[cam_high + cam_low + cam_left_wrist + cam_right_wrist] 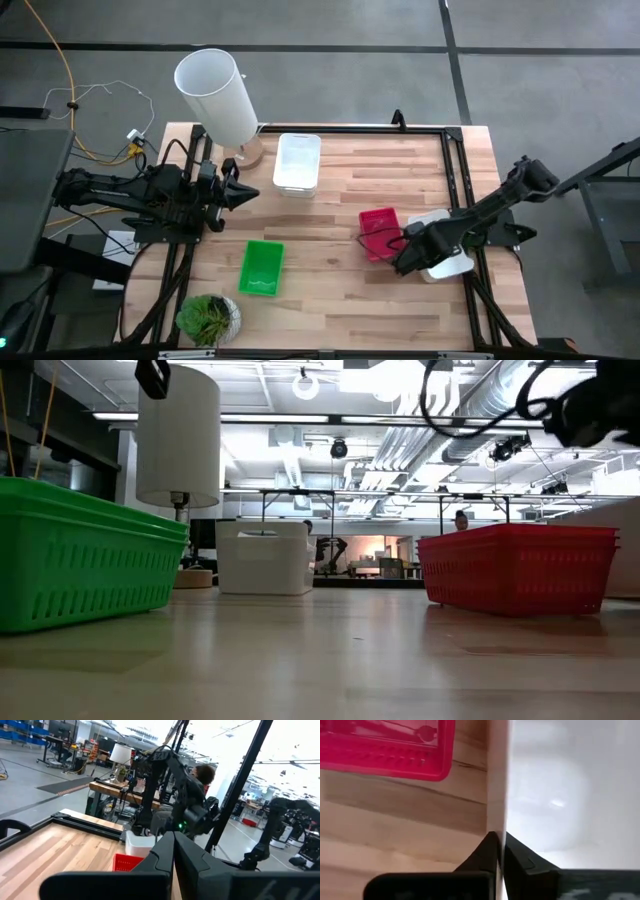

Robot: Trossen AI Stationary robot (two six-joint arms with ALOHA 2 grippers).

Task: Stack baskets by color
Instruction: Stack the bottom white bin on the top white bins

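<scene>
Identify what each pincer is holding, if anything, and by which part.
The right pincer is shut on the white basket, pinching its side wall at the rim. The left pincer is shut and holds nothing.

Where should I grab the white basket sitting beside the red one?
By its thin upright rim wall, from above, one finger inside and one outside. The right gripper is already shut on the white basket on the wall facing the red basket.
</scene>
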